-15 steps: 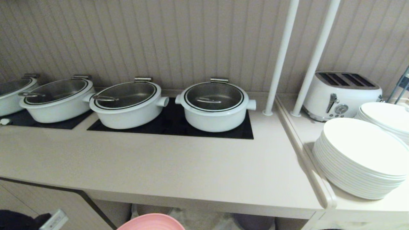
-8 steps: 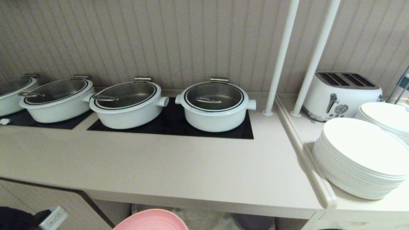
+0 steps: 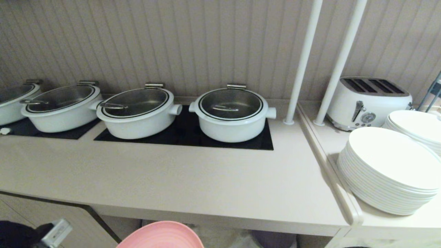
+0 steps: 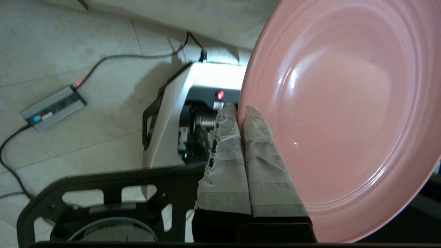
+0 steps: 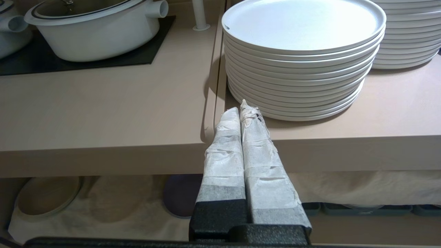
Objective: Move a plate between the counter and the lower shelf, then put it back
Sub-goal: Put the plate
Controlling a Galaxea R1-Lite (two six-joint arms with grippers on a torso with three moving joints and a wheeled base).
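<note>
The long beige worktop [image 3: 179, 179] carries black hob panels [image 3: 186, 136], and on these stand four white lidded pots [image 3: 232, 115] in a row along the wall. To its right, a narrower top [image 3: 386, 220] holds a white toaster [image 3: 367, 101] and two stacks of white plates [image 3: 389, 168]. Below, the lower shelf [image 5: 103, 220] (lined with white cloth) bears a beige plate [image 5: 46, 196] and a purple plate [image 5: 181, 194].

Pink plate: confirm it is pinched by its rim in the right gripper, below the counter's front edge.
Wrong arm. The left wrist view shows the left gripper shut on the pink plate at its rim; the right gripper is shut and empty. The plate is indeed below the counter edge.
</note>
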